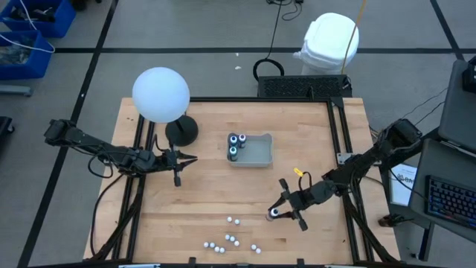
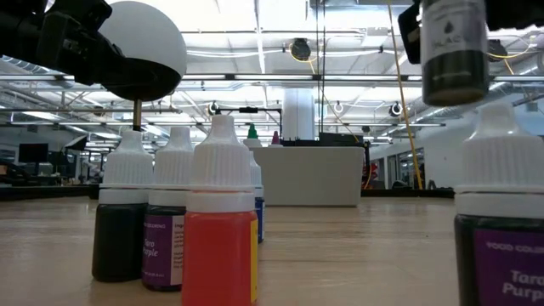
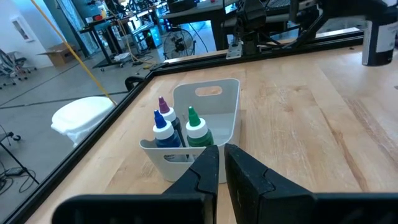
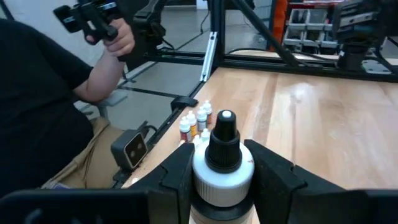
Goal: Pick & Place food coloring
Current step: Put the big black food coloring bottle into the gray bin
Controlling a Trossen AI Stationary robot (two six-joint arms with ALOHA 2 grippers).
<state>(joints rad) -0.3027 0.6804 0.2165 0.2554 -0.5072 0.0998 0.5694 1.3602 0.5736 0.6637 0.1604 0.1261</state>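
Meanwhile the right hand (image 1: 285,211) clamps a black food coloring bottle (image 4: 222,163) above the worktop's (image 1: 201,192) near right, while the left hand (image 1: 181,163) waits, fingers together, beside the grey tray (image 1: 258,151).

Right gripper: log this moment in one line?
right gripper: jaws shut on bottle | lifted off table | left gripper: jaws shut, idle | tray: three bottles inside

Grey tray (image 1: 258,152) sits mid-bench (image 1: 201,201). White globe lamp (image 1: 161,94) stands near its far-left corner. White bin (image 1: 330,42) on floor beyond.
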